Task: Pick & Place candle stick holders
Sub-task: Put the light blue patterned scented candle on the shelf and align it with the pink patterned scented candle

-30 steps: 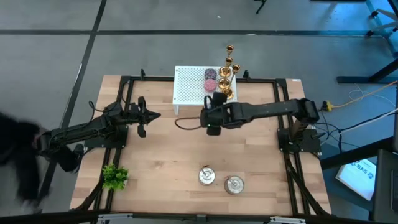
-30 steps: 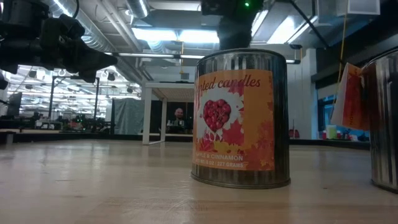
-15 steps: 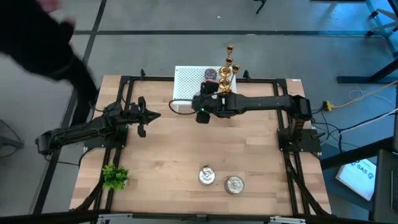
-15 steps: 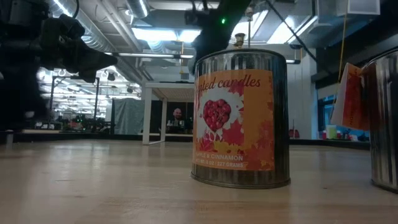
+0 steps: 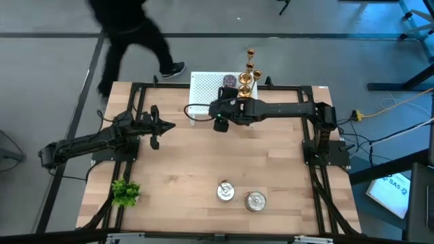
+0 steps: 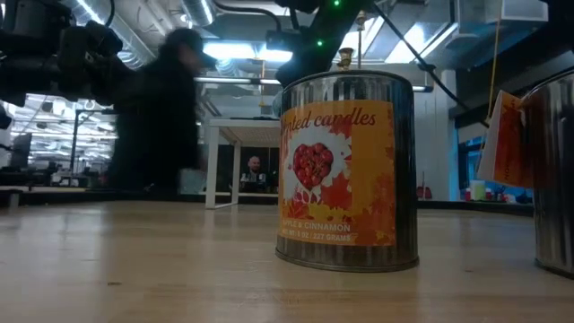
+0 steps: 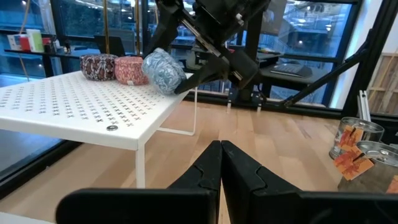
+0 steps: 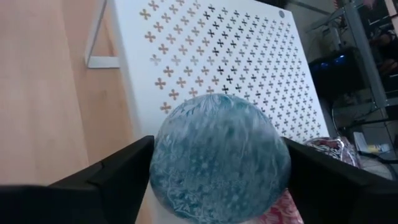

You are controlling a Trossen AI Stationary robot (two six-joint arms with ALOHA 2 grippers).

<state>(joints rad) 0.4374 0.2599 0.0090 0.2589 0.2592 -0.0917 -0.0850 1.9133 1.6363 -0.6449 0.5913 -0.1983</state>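
While the right gripper (image 8: 211, 180) clamps a blue candle (image 8: 219, 155) over the white shelf (image 5: 205, 91), the candle stick holders (image 5: 247, 80) remain ungrasped at the surface's 12 o'clock edge, and the left gripper (image 7: 220, 163) idles, fingers together.

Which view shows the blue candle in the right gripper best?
The right wrist view: the blue candle fills it, held between the right gripper fingers above the white shelf. The left wrist view shows it from the side. The high and low views hide it.
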